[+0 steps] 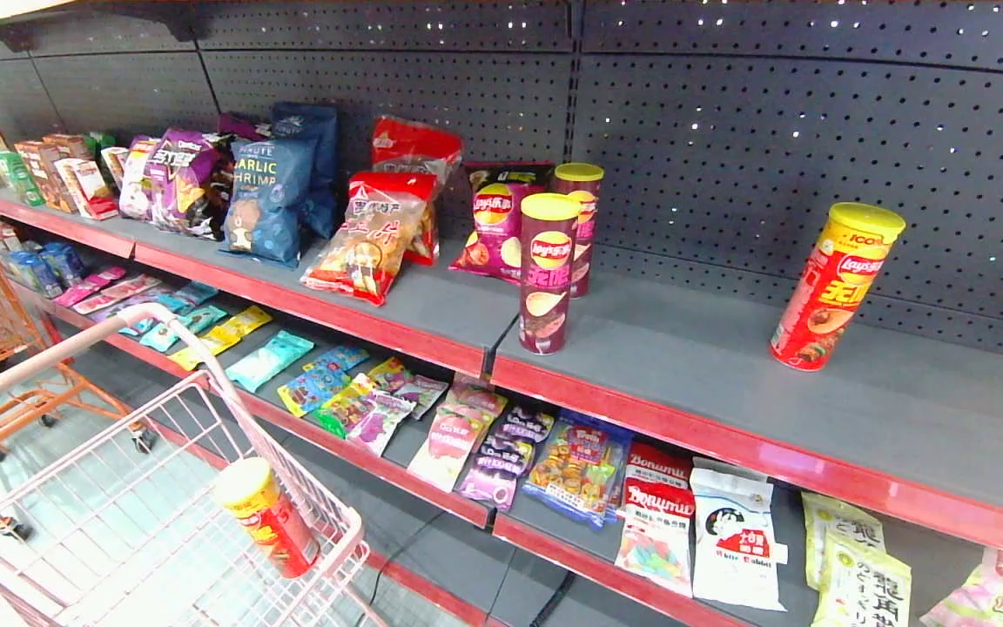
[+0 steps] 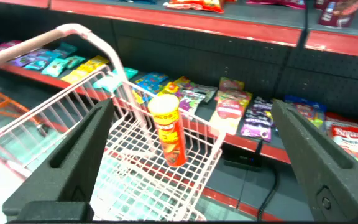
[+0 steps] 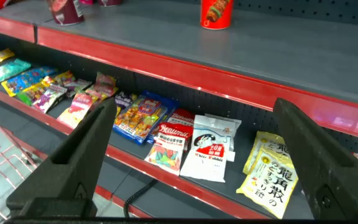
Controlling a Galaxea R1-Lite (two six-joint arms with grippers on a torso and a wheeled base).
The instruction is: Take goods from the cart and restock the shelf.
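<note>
**A:** What does the head view give you?

**B:** A pink wire cart (image 1: 66, 348) sits low on the left. One red can (image 1: 266, 518) leans in the cart corner nearest the shelving. The upper shelf (image 1: 684, 366) holds snack bags (image 1: 266, 200) along its left stretch. A purple can (image 1: 545, 274) stands upright near the front edge, and a rear purple can (image 1: 578, 228) is just behind it. A second red can (image 1: 837, 287) stands alone, well apart to the right. Flat candy packets lie on the lower shelf (image 1: 362, 461).

**A:** And the left wrist view?

**B:** The left gripper (image 2: 191, 106) is spread wide and carries nothing. Its dark fingers (image 2: 73, 162) frame the cart from above. The red can (image 2: 169, 134) shows in the gap between them (touching neither, and farther down inside the wire basket). It tilts with its yellow lid uppermost.

**A:** Right wrist view?

**B:** The right gripper (image 3: 194, 102) is also parted wide and empty. It faces the lower shelf, where a white bag (image 3: 211, 148) lies just beside a yellow bag (image 3: 271, 171). Above them, the second red can (image 3: 216, 14) stands on the upper shelf, on a bare grey stretch.

**A:** So where are the goods?

**B:** One red can is in the cart, and three cans are on the upper shelf.
</note>
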